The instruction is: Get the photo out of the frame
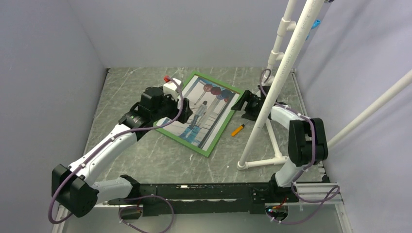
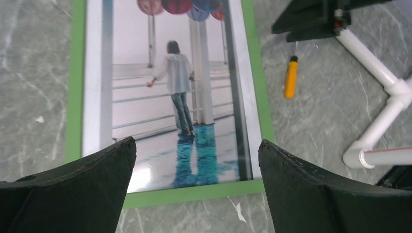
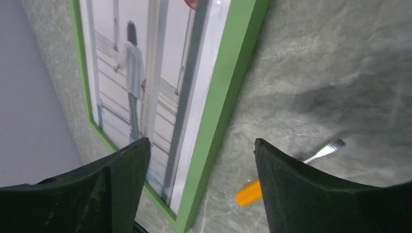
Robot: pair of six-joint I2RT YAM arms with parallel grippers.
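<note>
The frame [image 1: 226, 124] lies flat and face up in the middle of the table, its green front showing. The photo [image 1: 209, 112] sits inside it, with the person, teal patches and round balloons visible. My left gripper [image 1: 187, 110] is open and empty, above the frame's left side. In the left wrist view the gripper [image 2: 197, 143] hovers over the photo [image 2: 165, 97] near the frame's near edge [image 2: 194, 191]. My right gripper [image 1: 241, 104] is open and empty at the frame's right corner. In the right wrist view the gripper [image 3: 201, 141] straddles the frame's edge [image 3: 233, 73] beside the photo [image 3: 131, 73].
An orange-handled tool [image 1: 237, 129] lies on the table just right of the frame; it also shows in the left wrist view [image 2: 290, 80] and the right wrist view [image 3: 250, 191]. A white pipe stand [image 1: 277, 92] rises at the right, between the frame and the right arm. Walls enclose the table.
</note>
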